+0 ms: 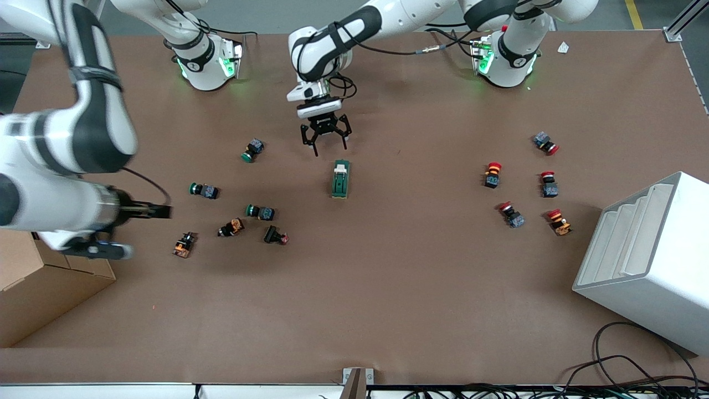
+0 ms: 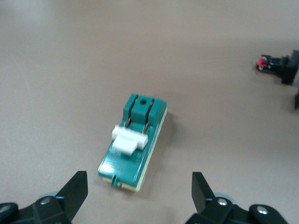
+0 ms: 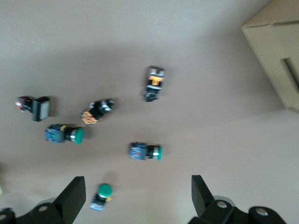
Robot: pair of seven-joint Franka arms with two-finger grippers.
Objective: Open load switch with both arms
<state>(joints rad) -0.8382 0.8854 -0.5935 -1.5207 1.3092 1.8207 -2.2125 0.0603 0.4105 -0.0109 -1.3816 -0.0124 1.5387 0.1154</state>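
The load switch is a dark green block lying flat mid-table, its white lever at the end toward the robots' bases. My left gripper hangs open over the table just off that lever end, touching nothing. In the left wrist view the load switch lies between and ahead of the open left gripper. My right gripper is open and empty, up over the push-buttons at the right arm's end. In the right wrist view the right gripper has a green push-button lying on the table below it.
Green, orange and black push-buttons lie scattered toward the right arm's end. Several red push-buttons lie toward the left arm's end. A white stepped rack and a cardboard box stand at the table's ends.
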